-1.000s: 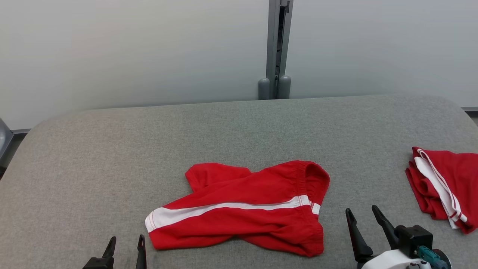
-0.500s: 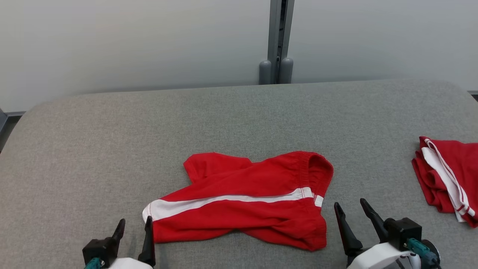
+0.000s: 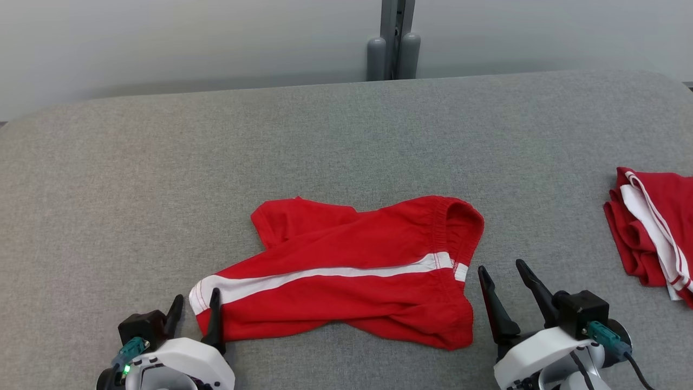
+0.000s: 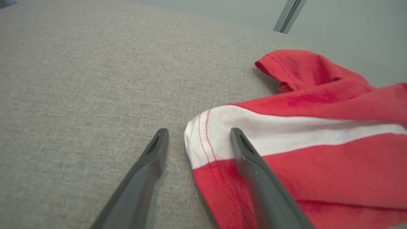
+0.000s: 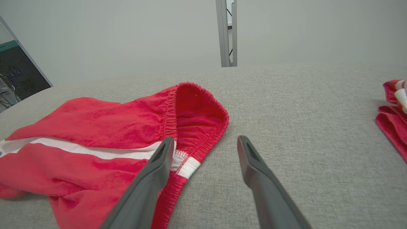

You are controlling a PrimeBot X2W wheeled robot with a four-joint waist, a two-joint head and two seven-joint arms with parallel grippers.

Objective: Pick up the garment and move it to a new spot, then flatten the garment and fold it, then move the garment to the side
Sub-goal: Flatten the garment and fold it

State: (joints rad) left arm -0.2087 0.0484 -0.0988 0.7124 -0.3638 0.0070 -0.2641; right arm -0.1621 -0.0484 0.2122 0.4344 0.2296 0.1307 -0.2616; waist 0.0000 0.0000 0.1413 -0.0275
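Both gape wide, empty: left claw [image 3: 197,294] straddles the red shorts' [image 3: 346,271] striped hem [image 4: 203,140], right claw [image 3: 500,265] just beside the waistband [image 5: 203,105]

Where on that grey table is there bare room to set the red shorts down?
Bare: the broad strip of table between the shorts and the far post, plus the left end. Crowded: the right edge, where another garment lies.

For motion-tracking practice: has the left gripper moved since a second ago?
Yes: the left gripper advanced toward the red shorts, now straddling their striped hem corner.
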